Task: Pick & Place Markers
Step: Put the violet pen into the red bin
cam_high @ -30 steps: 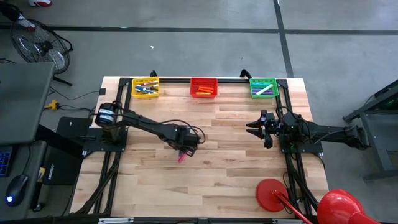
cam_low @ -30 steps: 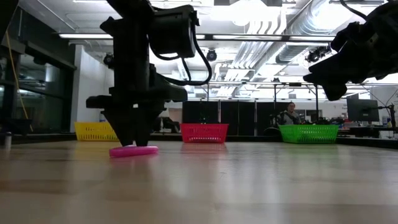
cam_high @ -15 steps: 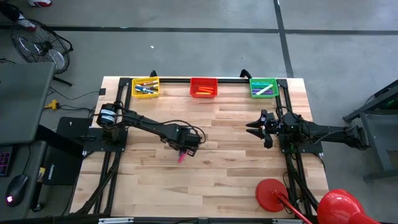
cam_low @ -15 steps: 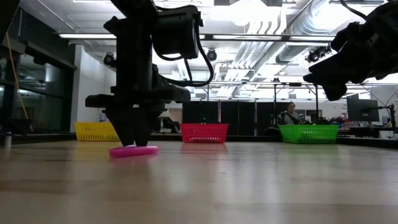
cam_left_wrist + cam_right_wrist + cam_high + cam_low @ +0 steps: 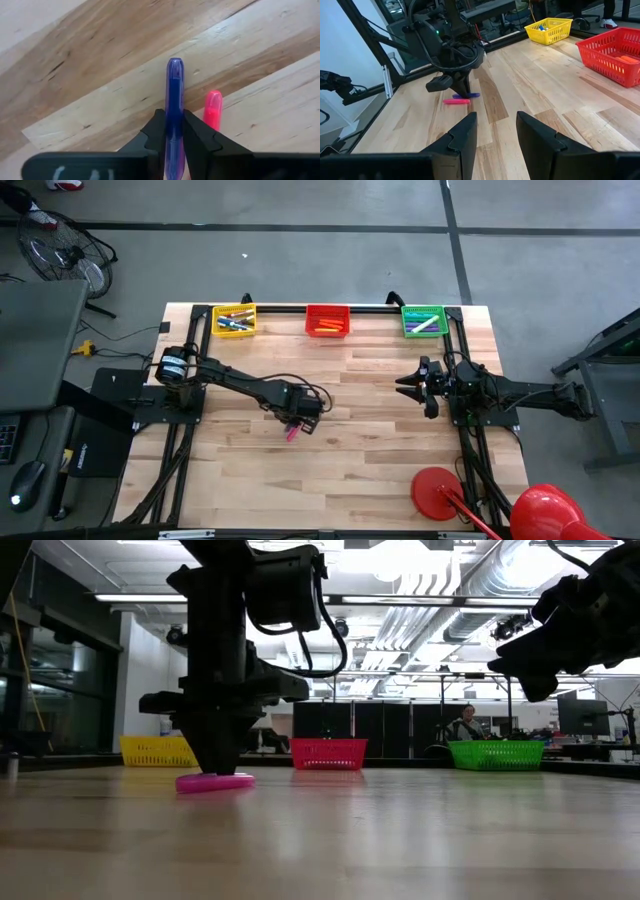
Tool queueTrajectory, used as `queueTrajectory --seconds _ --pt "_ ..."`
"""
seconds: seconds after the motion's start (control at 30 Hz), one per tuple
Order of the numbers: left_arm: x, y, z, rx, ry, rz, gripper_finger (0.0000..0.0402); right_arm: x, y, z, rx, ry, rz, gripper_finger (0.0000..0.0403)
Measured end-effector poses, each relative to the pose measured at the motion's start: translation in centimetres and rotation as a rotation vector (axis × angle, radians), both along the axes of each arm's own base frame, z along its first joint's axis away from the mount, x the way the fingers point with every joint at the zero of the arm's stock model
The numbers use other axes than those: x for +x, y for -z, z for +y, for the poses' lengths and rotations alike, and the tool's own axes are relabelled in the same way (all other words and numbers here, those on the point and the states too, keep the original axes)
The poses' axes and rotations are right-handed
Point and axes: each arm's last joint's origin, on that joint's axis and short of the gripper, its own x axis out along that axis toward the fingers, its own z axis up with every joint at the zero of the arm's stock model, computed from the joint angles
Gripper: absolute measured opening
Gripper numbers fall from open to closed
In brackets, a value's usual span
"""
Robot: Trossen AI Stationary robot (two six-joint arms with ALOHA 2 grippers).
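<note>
Now my left claw sits low near the middle of the worktop, pinched shut on a purple marker around its midsection, with a pink marker lying just beside it on the wood. My right claw hangs half open and empty toward the right edge. Three baskets line the far edge. I judge the marker light, stiff and slick-barrelled, so a mid-body grip keeps it balanced. Smooth planked wood; open workshop behind, with a person seated far off.
</note>
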Motion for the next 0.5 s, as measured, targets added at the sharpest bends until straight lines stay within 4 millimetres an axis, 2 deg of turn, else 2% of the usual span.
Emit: queueTrajectory --seconds 0.17,0.33,0.43,0.5 --pt "0.0 -0.2 0.3 0.028 0.057 -0.008 0.0032 0.0 0.0 0.0 0.000 0.000 0.000 0.0126" --pt "0.2 -1.7 1.5 0.040 0.160 -0.035 0.0031 0.0 0.0 0.0 0.000 -0.001 0.000 0.0126" --pt "0.8 -2.8 2.6 0.082 0.256 -0.023 0.0031 0.0 0.0 0.0 0.000 0.000 -0.001 0.0126" --pt "1.7 -4.1 3.3 0.113 0.327 -0.062 0.0031 0.0 0.0 0.0 0.000 0.000 -0.001 0.0126"
